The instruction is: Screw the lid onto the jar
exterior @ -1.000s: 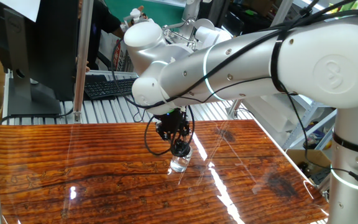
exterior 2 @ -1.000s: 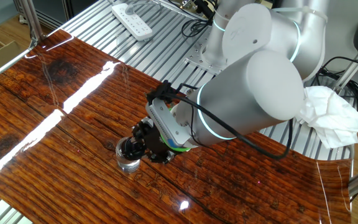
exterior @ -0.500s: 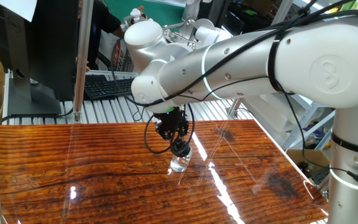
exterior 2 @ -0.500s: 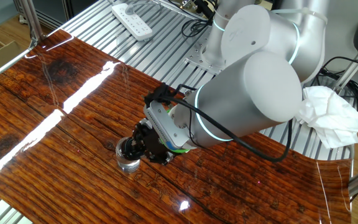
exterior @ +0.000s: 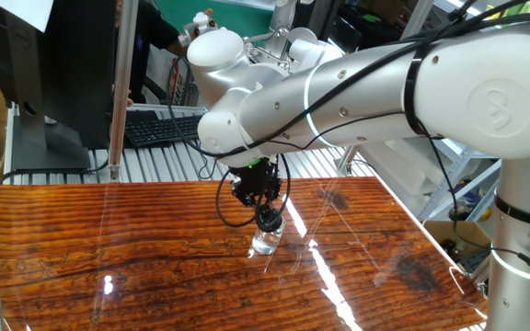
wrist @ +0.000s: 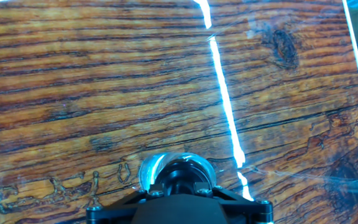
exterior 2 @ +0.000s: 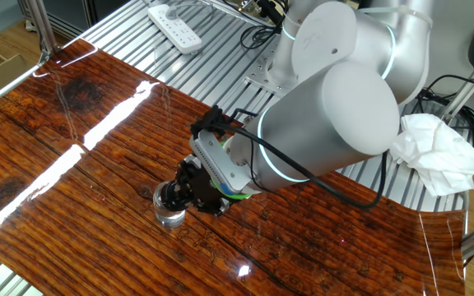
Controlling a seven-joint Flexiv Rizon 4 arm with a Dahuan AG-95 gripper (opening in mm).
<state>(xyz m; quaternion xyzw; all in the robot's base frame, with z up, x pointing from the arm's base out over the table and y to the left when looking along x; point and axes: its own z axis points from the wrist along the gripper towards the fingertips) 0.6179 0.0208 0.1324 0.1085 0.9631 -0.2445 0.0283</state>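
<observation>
The small clear jar (exterior: pixel 265 244) stands upright on the wooden table (exterior: pixel 109 248), right under the hand. In the other fixed view the jar (exterior 2: pixel 169 217) shows below the black fingers. The dark round lid (wrist: pixel 180 173) sits on the jar's mouth, with the glass rim (wrist: pixel 149 169) showing around it in the hand view. My gripper (exterior: pixel 267 221) points down at a slant over the jar, its two fingers pressed against opposite sides of the lid (exterior 2: pixel 168 197). The gripper (wrist: pixel 181 186) is shut on the lid; the lid's thread is hidden.
A bright strip of light (wrist: pixel 224 93) reflects across the glossy wood. A keyboard (exterior: pixel 159 129) and monitor (exterior: pixel 53 64) stand behind the table's far edge. A power strip (exterior 2: pixel 175 26) and crumpled white paper (exterior 2: pixel 434 156) lie on the ribbed metal surface beyond.
The fingers have drawn in onto the lid. The wrist has turned slightly over the jar, which stays in place.
</observation>
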